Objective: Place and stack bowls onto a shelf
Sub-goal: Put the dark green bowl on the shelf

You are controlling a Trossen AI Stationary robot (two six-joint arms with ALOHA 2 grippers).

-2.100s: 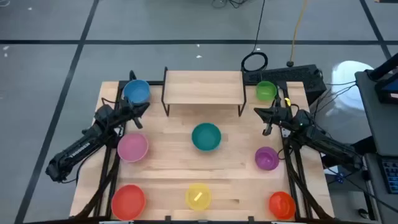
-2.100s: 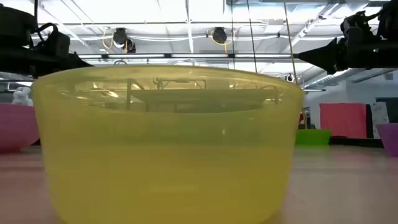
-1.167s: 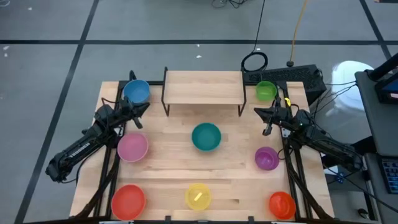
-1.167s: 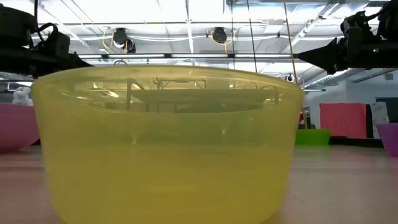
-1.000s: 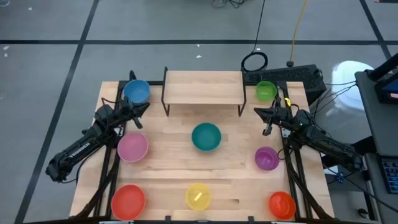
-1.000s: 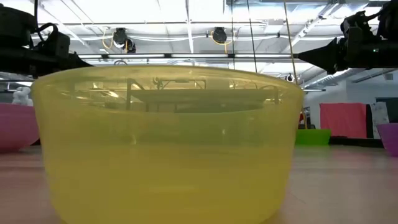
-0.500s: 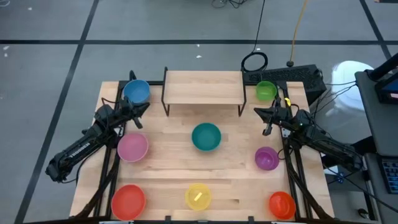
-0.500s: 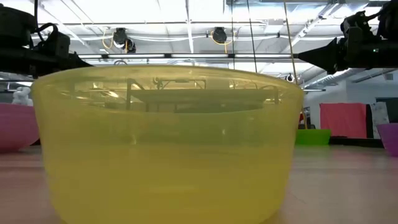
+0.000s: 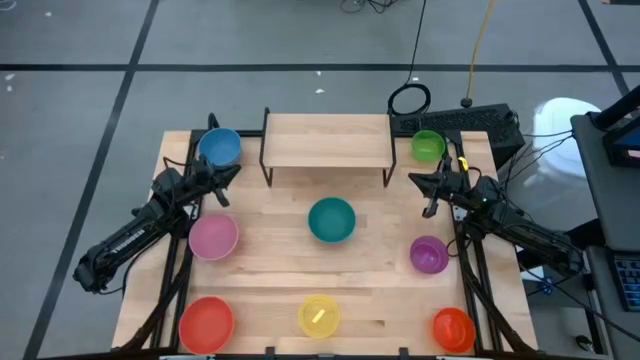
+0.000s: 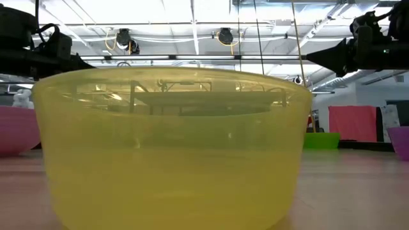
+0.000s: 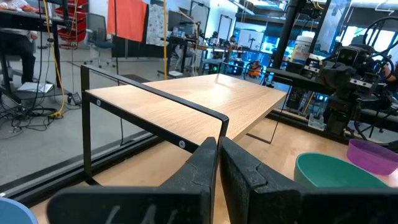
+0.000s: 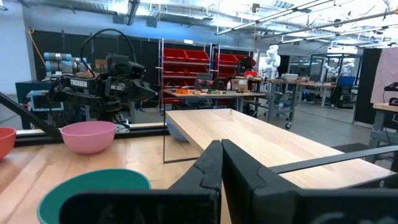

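Both the left gripper [image 9: 232, 170] and right gripper [image 9: 415, 179] hung pressed together, empty, flanking the bare shelf [image 9: 327, 140]. Bowls lay scattered on the surface; the teal bowl [image 9: 331, 220] stood clear of the closed fingers.

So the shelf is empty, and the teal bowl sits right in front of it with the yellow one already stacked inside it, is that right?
Not quite. The shelf is bare and the teal bowl does sit in front of it, but nothing is stacked inside it. The yellow bowl stands on its own at the table's near edge, well apart from the teal one. The high view shows this.
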